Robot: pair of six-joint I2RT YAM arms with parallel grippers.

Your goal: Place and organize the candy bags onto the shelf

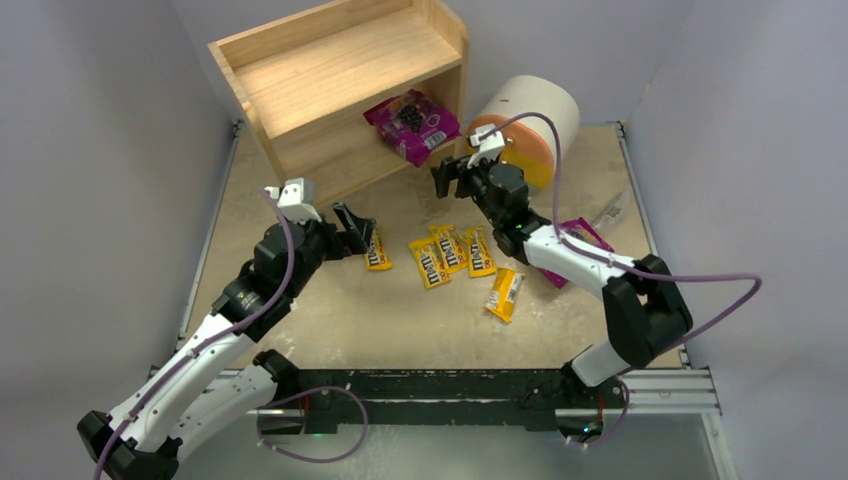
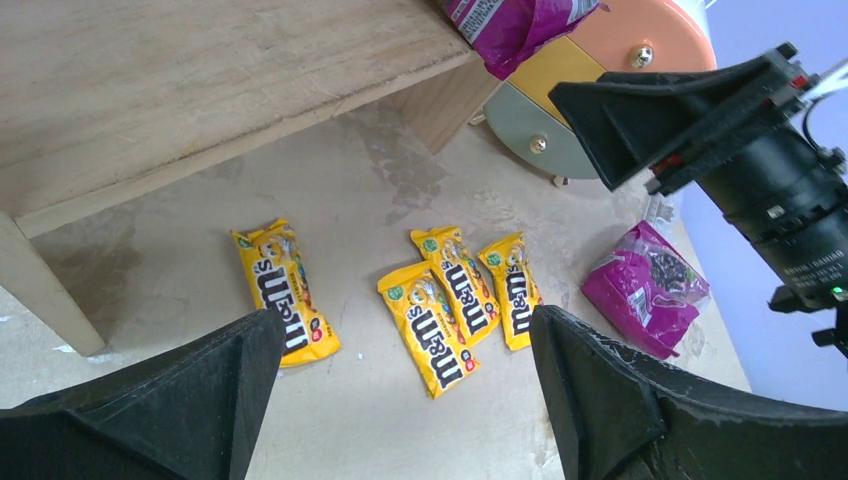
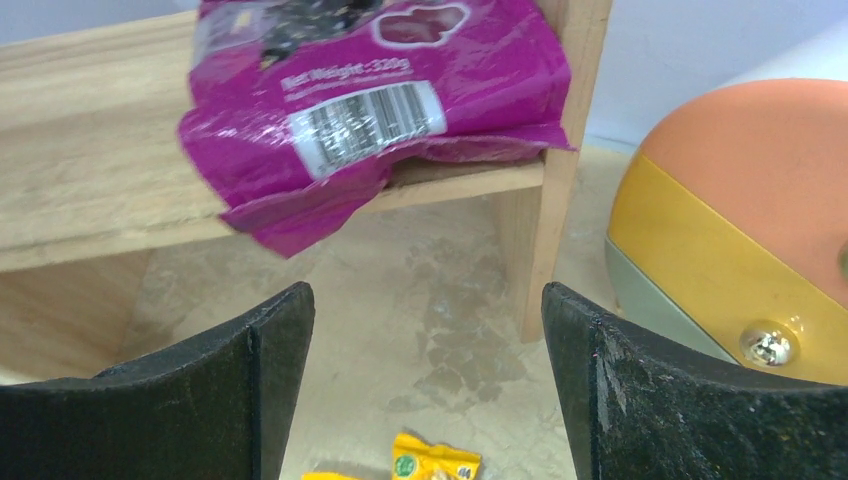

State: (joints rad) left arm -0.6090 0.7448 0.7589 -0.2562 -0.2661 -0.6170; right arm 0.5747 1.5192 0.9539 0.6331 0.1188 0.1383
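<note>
The wooden shelf [image 1: 340, 80] stands at the back left. One magenta bag [image 1: 412, 122] lies on its lower tier at the right end, overhanging the front edge [image 3: 380, 100]. A second magenta bag [image 1: 585, 236] lies on the table, partly hidden under my right arm [image 2: 648, 287]. Five yellow M&M's packets lie on the table: one on the left [image 1: 377, 250], three side by side [image 1: 450, 255] and one apart [image 1: 506, 293]. My left gripper [image 1: 362, 232] is open and empty above the left packet [image 2: 284, 292]. My right gripper [image 1: 448, 180] is open and empty in front of the shelf's right post.
A round white drum [image 1: 530, 120] with orange, yellow and green drawers [image 3: 740, 230] stands right of the shelf, close to my right gripper. A small pale tool [image 1: 610, 210] lies near the right edge. Walls close in the left, back and right sides.
</note>
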